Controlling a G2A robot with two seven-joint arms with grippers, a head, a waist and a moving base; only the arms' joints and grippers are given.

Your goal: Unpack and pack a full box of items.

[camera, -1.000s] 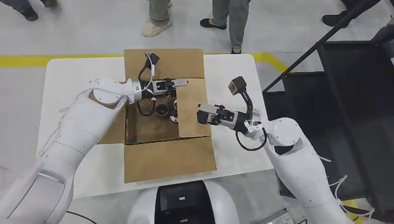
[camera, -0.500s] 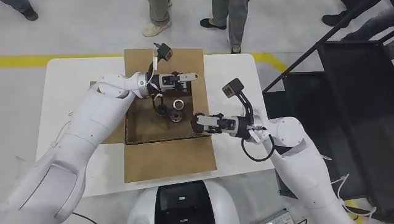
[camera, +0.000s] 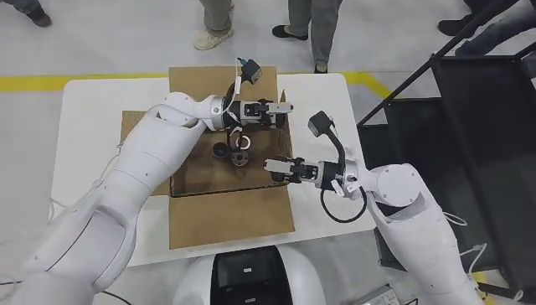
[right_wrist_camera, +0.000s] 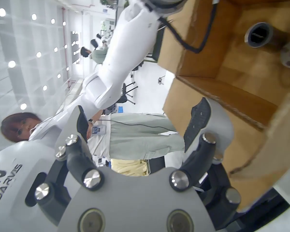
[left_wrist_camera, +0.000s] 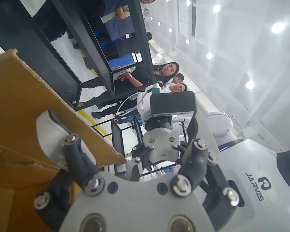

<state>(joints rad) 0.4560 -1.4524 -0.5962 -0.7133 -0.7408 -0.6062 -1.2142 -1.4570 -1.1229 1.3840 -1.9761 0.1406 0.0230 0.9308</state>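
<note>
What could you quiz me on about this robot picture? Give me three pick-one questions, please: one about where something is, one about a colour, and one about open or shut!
1. Where are the metal parts?
A. on the floor
B. inside the cardboard box
C. in a person's hand

2. What colour is the table?
A. green
B. black
C. white

3. How is the right gripper?
A. open
B. shut on a cloth
C. shut on a bottle

Answers:
1. B, because the metal parts lie on the bottom of the open cardboard box.
2. C, because the table top shows white all around the box.
3. A, because its fingers stand wide apart.
</note>
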